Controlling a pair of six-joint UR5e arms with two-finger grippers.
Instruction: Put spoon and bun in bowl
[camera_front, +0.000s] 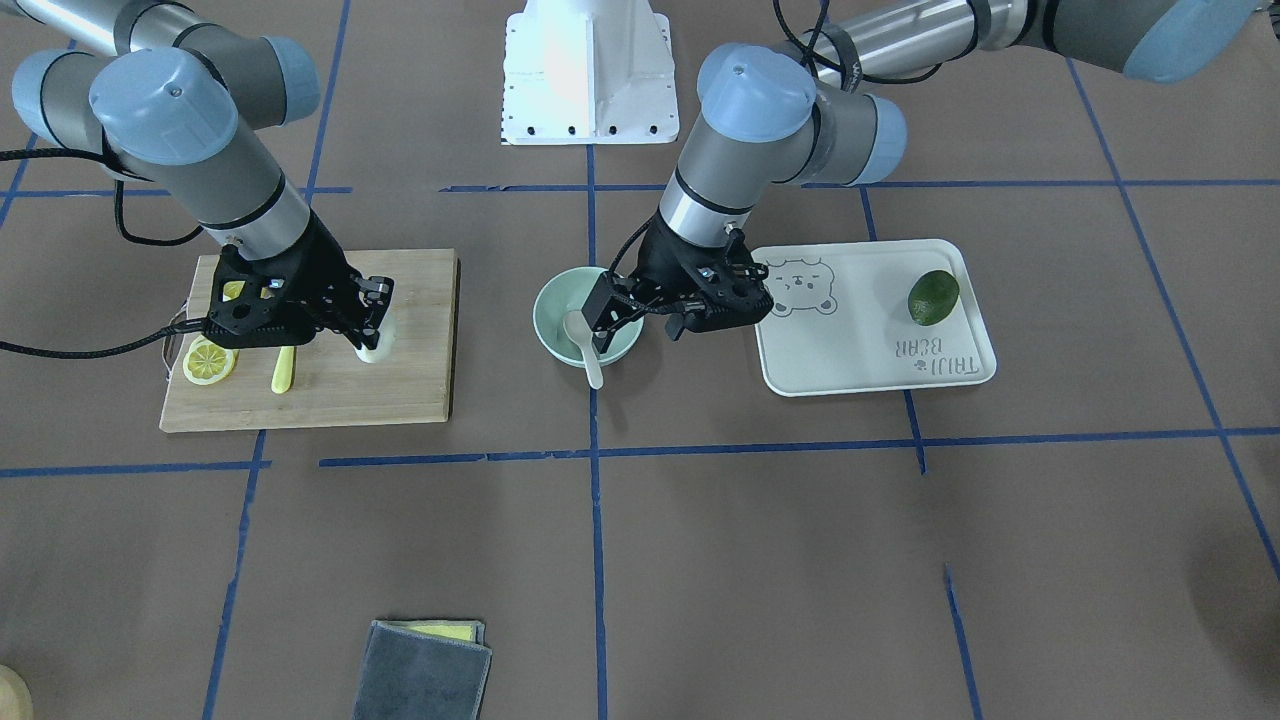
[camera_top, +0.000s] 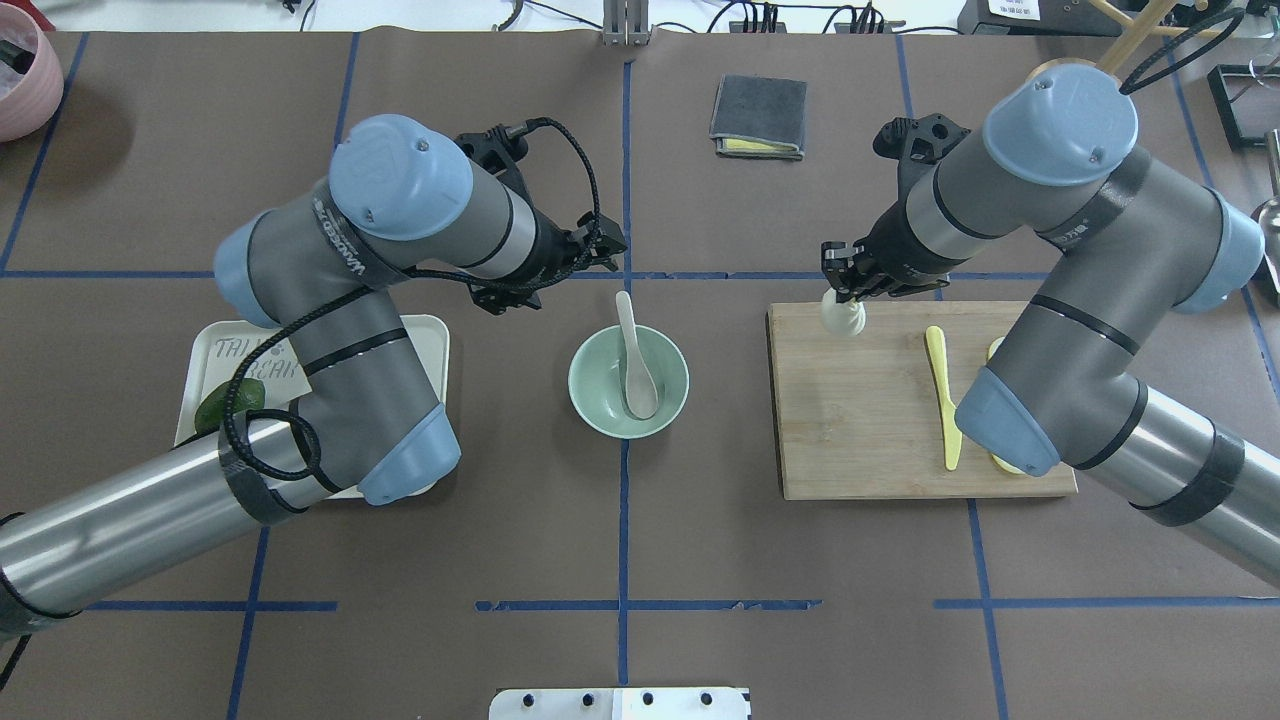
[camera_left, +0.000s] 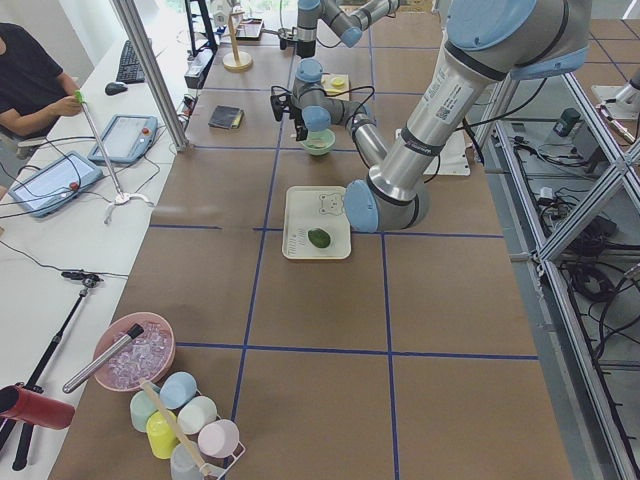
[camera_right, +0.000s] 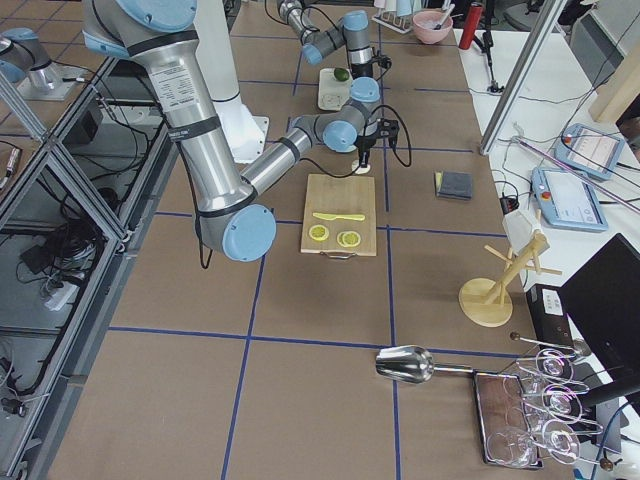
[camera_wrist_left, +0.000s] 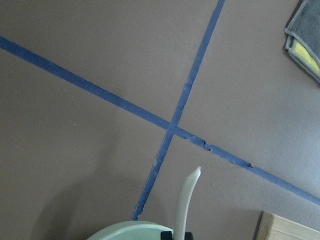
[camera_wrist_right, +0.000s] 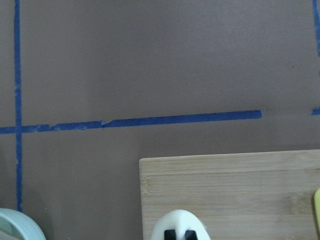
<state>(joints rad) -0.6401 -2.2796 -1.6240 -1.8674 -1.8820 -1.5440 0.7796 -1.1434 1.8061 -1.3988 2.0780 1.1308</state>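
Table (camera_top: 700, 520): brown, blue-taped, carrying mint-green bowl (camera_top: 598, 368), spoon (camera_top: 632, 350) lying inside.
Left gripper (camera_front: 620, 310): hovering just above bowl; jaw state unclear.
Right gripper (camera_top: 848, 292): holding bun (camera_top: 843, 317) over cutting board (camera_top: 860, 420).

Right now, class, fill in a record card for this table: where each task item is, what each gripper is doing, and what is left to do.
spoon: scoop in the bowl, handle out over the rim
bun: at the board, not in the bowl
left gripper: at the spoon's handle; grip unclear
right gripper: holding the bun
left to do: bun into bowl
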